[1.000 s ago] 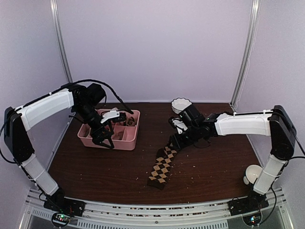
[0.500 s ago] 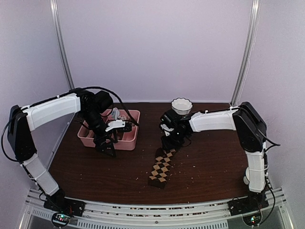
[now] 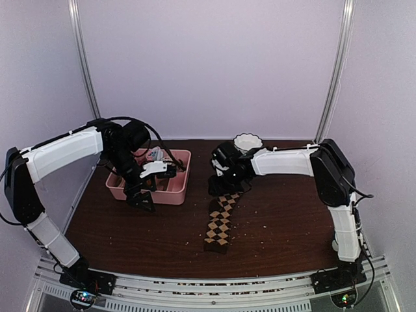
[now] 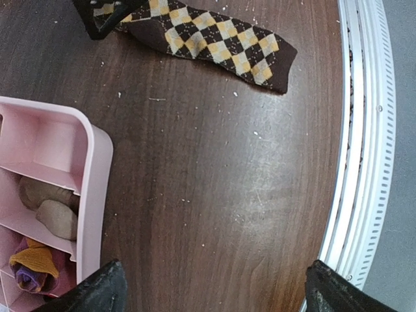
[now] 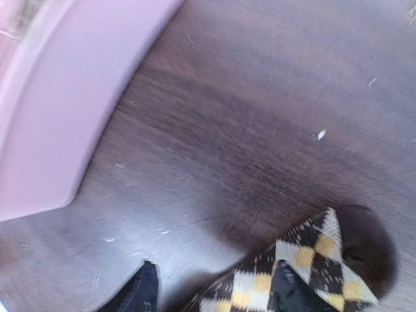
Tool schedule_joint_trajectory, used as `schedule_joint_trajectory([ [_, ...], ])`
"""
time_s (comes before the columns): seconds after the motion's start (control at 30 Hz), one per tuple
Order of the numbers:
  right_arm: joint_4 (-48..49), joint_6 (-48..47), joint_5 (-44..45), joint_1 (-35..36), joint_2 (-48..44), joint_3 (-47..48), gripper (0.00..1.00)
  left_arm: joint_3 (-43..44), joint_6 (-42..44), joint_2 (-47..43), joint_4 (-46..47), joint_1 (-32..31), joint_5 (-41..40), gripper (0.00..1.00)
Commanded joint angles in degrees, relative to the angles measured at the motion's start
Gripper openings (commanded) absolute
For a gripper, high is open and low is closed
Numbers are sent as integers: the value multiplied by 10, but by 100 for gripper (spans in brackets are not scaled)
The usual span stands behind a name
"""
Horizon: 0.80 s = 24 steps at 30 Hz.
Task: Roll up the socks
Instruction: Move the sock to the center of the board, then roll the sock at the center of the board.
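**A:** Where is the dark brown sock with tan argyle diamonds?

**B:** Flat on the dark wooden table, about mid-table. It lies right of the pink divided plastic tray and apart from it.

**A:** Which way does it run?

**B:** Its long axis goes near to far. One end points at the front edge; the other leans slightly right, toward the small white fluted bowl at the back. I cannot tell which end is the toe.

**A:** And the right gripper?

**B:** At the sock's far end, and from overhead it hides the fabric there. The right wrist view is blurred. It shows two black fingertips parted, with the argyle edge between them. I cannot tell whether they pinch it.

**A:** The left gripper?

**B:** Just beside the tray's near wall. Its own camera shows the fingers spread wide over bare wood, holding nothing. That view also shows the sock's dark tip near the white rail. Inside the tray it shows a tan rolled bundle and an orange-and-purple bundle, both too small to make out from overhead.
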Motion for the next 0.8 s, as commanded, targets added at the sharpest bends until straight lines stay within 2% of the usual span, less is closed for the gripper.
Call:
schedule_joint_trajectory([
  [0.0,80,-43,25,2,-126,-86,65,24,-24,-5,34,0,-13,98],
  [0.07,128,-34,49,1,-170,-158,65,17,-50,-9,67,1,-52,98],
  [0.17,169,-16,36,-5,-210,-235,52,4,-75,-13,126,1,-153,98],
  [0.23,185,-20,24,3,-224,-273,43,1,-84,-22,147,10,-189,98],
  [0.4,225,-23,53,73,-254,-369,38,2,-93,-44,169,36,-238,98],
  [0.57,274,9,50,106,-248,-428,38,10,-89,-46,140,85,-227,98],
  [0.77,232,-5,66,109,-183,-372,35,-22,-88,-102,135,132,-215,98],
])
